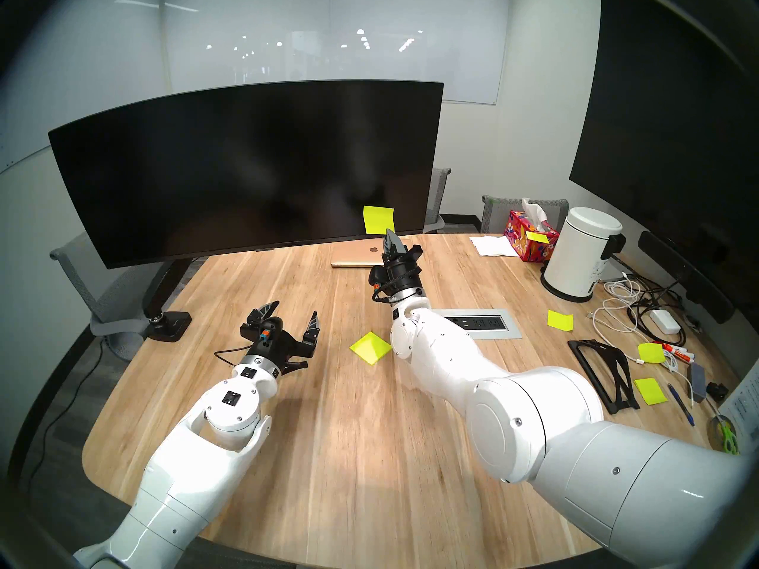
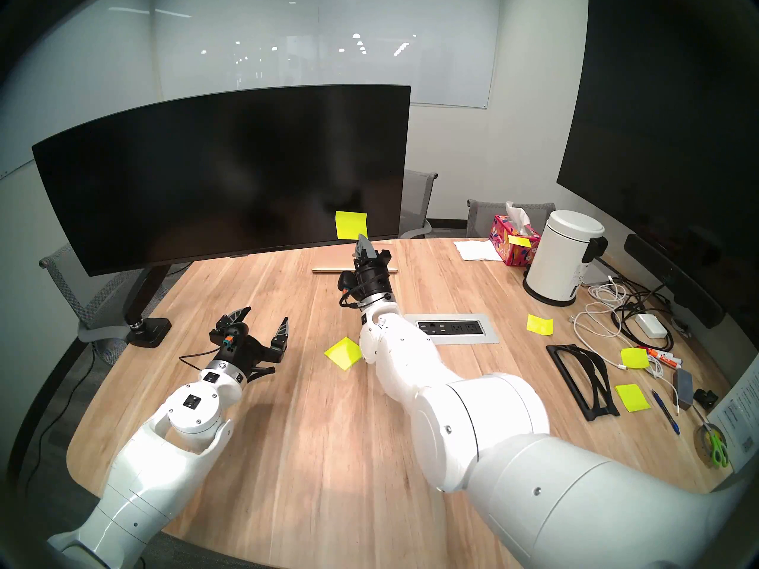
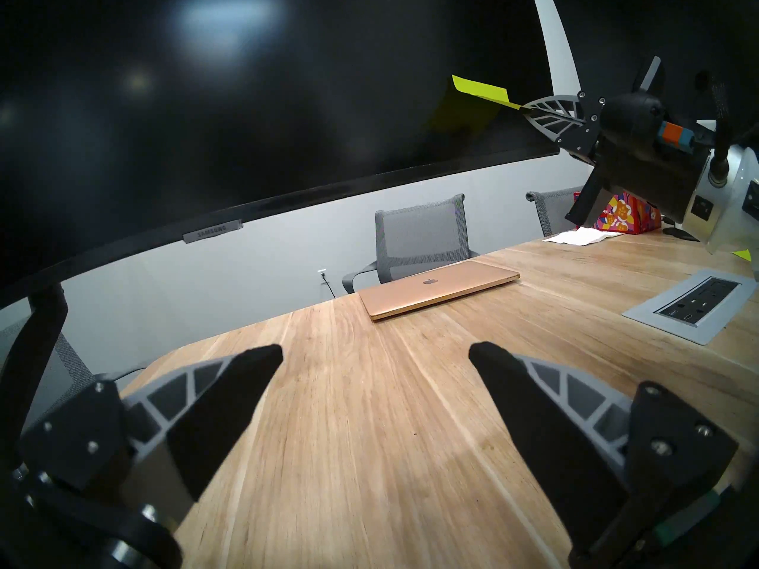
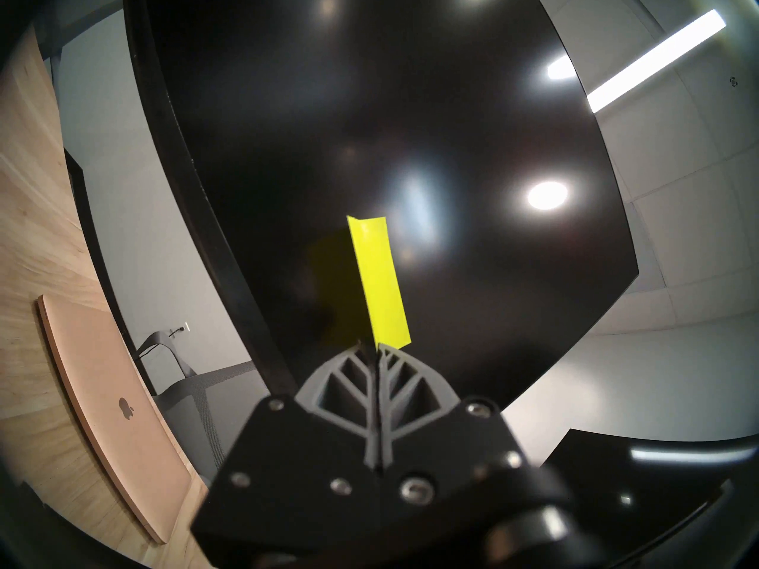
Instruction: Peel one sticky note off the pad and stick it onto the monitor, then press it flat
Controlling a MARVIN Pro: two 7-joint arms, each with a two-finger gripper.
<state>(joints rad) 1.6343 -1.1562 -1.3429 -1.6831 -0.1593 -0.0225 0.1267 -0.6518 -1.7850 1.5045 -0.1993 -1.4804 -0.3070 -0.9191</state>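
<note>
One thin square sheet of neon yellow-green paper, the sticky note (image 1: 378, 219), stands against the lower right part of the one very wide curved black monitor (image 1: 246, 170). Its top edge is on the screen while its lower edge is pinched by the right gripper (image 1: 389, 232), whose two grey ribbed fingers (image 4: 394, 375) are clenched together on the paper. The left gripper (image 1: 290, 315) hovers over the light wooden table (image 1: 328, 432) with its two fingers spread wide and nothing between them. One small square stack of neon yellow-green notes, the pad (image 1: 369, 347), lies on the table between the two arms, just beside the right forearm. Four more loose yellow sheets show at the right: three on the table (image 1: 560, 320) (image 1: 651, 352) (image 1: 650, 390) and one on the pink floral tissue box (image 1: 530, 244). One closed rose-gold laptop (image 3: 439, 291) lies under the monitor's right end.
</note>
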